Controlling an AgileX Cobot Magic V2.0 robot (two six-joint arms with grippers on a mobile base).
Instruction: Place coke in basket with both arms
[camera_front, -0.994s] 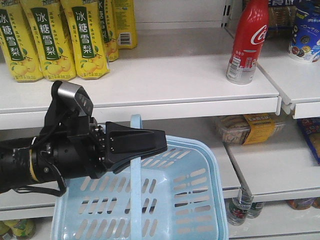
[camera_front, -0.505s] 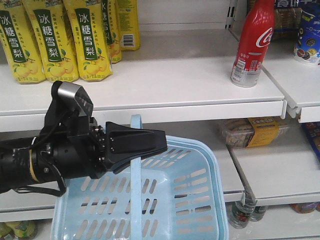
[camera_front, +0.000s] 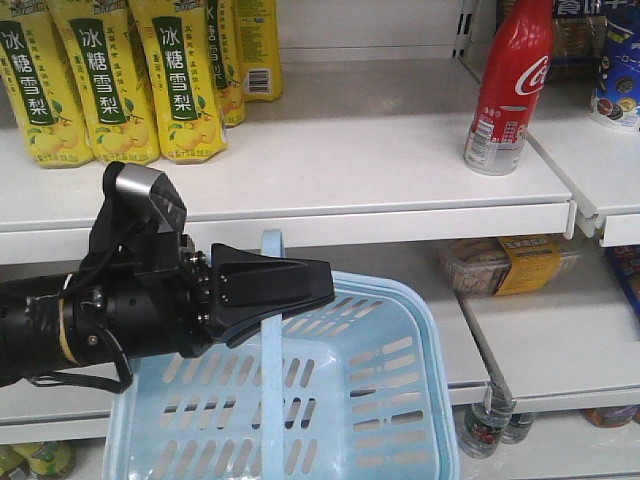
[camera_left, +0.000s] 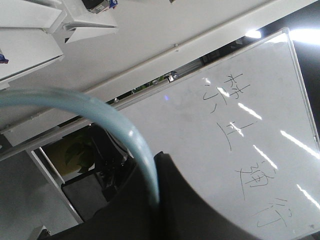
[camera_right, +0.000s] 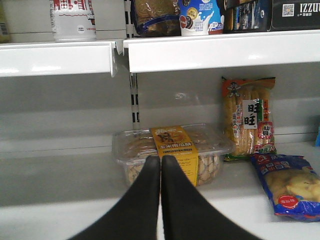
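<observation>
The coke (camera_front: 510, 90), a tall red can with white script, stands upright on the upper white shelf at the right. Its silvery lower band (camera_right: 74, 22) shows at the top left of the right wrist view. The light blue basket (camera_front: 425, 330) hangs below the shelf edge. My left gripper (camera_front: 325, 285) is shut on the basket's strap handle (camera_front: 272, 400), and in the left wrist view the handle (camera_left: 100, 107) runs between the black jaws. My right gripper (camera_right: 160, 159) is shut on nothing, one shelf below the coke, pointing at a snack box.
Yellow-green drink bottles (camera_front: 100, 80) fill the upper shelf's left. A clear snack box with a yellow label (camera_right: 172, 150) lies on the middle shelf, beside snack packets (camera_right: 247, 120) and a blue bag (camera_right: 287, 185). The white shelf lip (camera_front: 300, 215) juts above the basket.
In the front view the shelves and the coke have drifted slightly right and down. The left arm and basket hold the same place in the frame.
</observation>
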